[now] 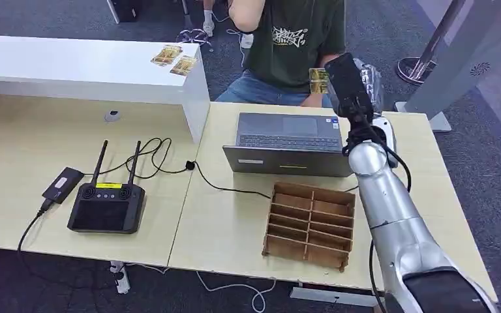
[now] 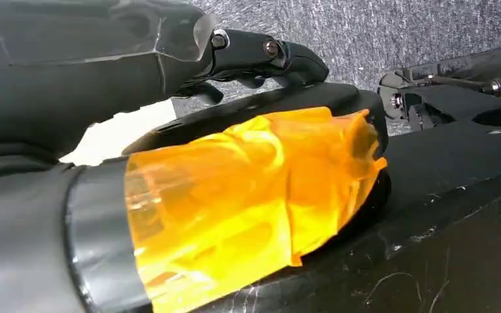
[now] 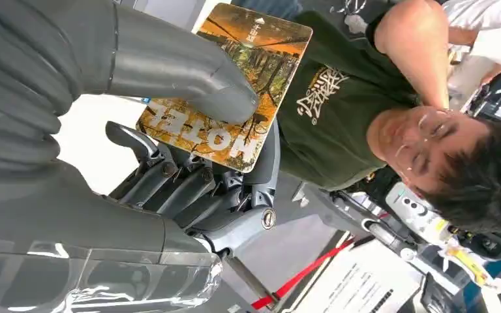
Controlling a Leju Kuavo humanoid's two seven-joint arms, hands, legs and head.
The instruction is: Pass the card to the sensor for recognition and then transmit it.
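Right hand [image 1: 344,81] raised past the far edge of the counter [image 1: 235,222], pinching the card [image 3: 227,85] between thumb and fingers before a seated person [image 1: 293,39]. Left hand [image 2: 235,189]: fingers' spread indeterminable.

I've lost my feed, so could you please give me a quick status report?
Right hand pinches card, raised over the laptop toward the person. Left hand holds nothing visible. Path clear.

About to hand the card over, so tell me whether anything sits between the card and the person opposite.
Nothing visible blocks it. The right hand holds the card raised beyond the laptop, directly in front of the seated person, with open air between them.
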